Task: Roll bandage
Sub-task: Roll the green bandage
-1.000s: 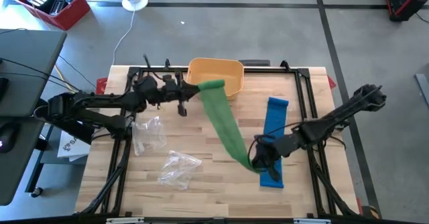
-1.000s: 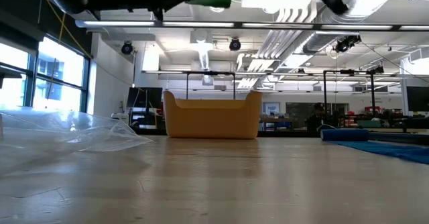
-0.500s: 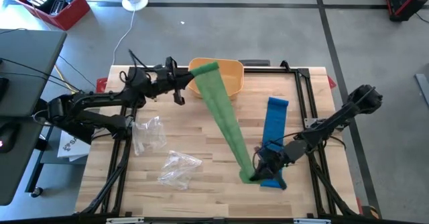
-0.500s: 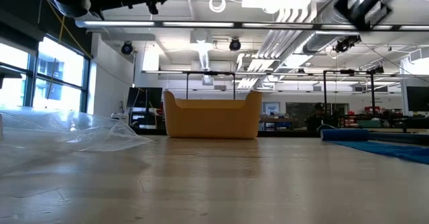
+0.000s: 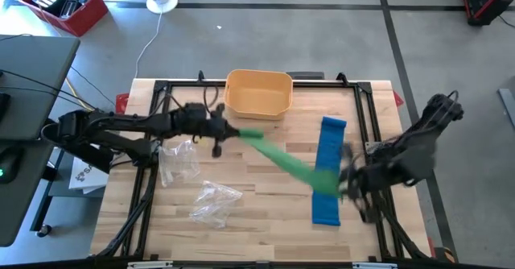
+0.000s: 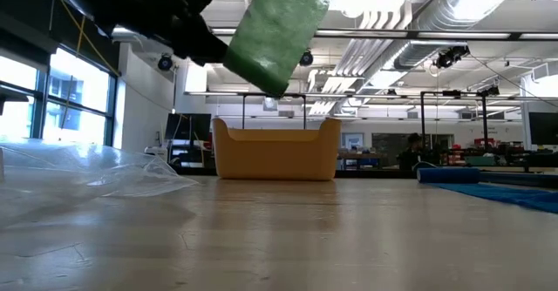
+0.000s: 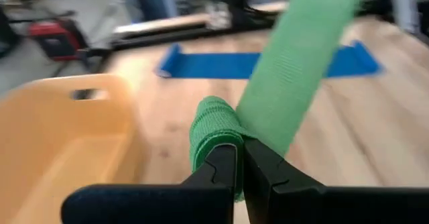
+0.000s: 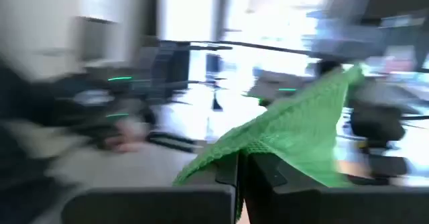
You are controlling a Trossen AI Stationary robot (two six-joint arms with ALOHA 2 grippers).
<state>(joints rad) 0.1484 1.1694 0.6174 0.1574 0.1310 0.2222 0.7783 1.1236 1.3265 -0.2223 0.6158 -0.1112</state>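
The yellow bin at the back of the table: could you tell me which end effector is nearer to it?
Left. The left end effector sits just in front of the yellow bin, pinching the green bandage. The right end effector holds the other end, farther away over the blue bandage.

Grey floor (image 5: 265, 43), bright ceiling lights (image 6: 379, 3), windows (image 6: 74, 91).

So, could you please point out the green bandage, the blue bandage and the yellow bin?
green bandage (image 5: 283, 159): high view, middle of the strip.
blue bandage (image 5: 330, 144): high view, upper half.
yellow bin (image 5: 257, 82): high view, rear rim.
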